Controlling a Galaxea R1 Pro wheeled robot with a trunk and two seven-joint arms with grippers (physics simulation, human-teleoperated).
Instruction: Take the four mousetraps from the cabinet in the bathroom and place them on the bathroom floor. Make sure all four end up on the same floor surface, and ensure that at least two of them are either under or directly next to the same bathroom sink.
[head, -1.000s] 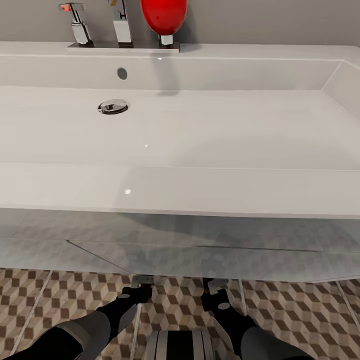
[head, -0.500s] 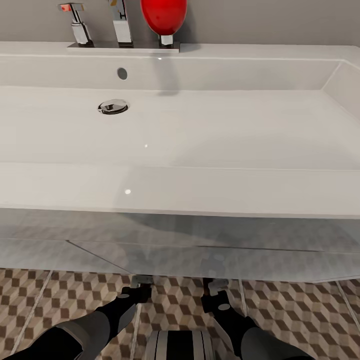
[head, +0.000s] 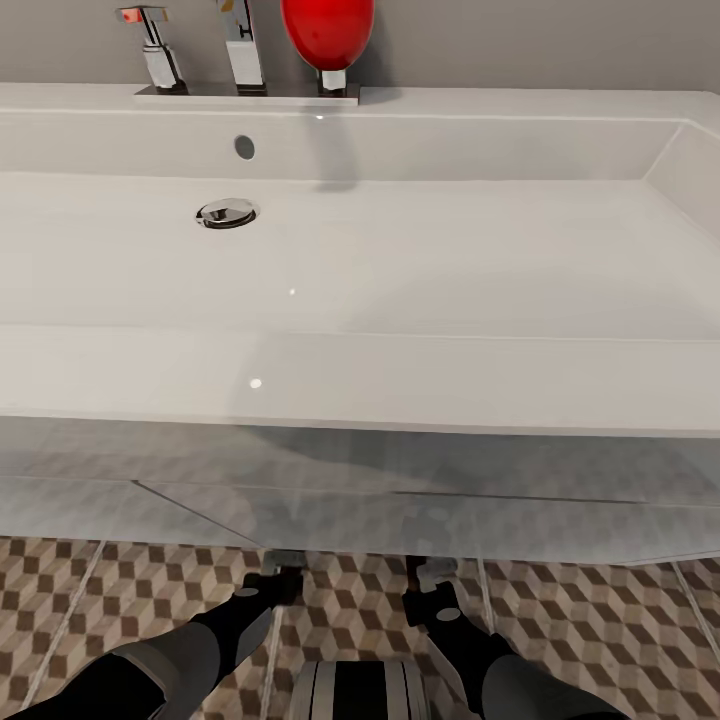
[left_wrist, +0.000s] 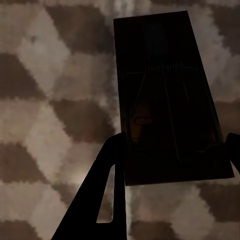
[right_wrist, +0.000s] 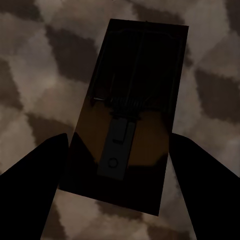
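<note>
Now your left gripper (left_wrist: 172, 150) clasps a mousetrap (left_wrist: 165, 100); your right gripper clasps another trap (right_wrist: 132, 115) over the floor (right_wrist: 30, 75).

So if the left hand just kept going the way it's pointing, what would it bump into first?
Probably the floor: in the left wrist view the mousetrap sits between the left hand's fingers, with the patterned bathroom floor right behind it. Whether the trap already rests on the tiles is hard to judge in this dim light.
</note>
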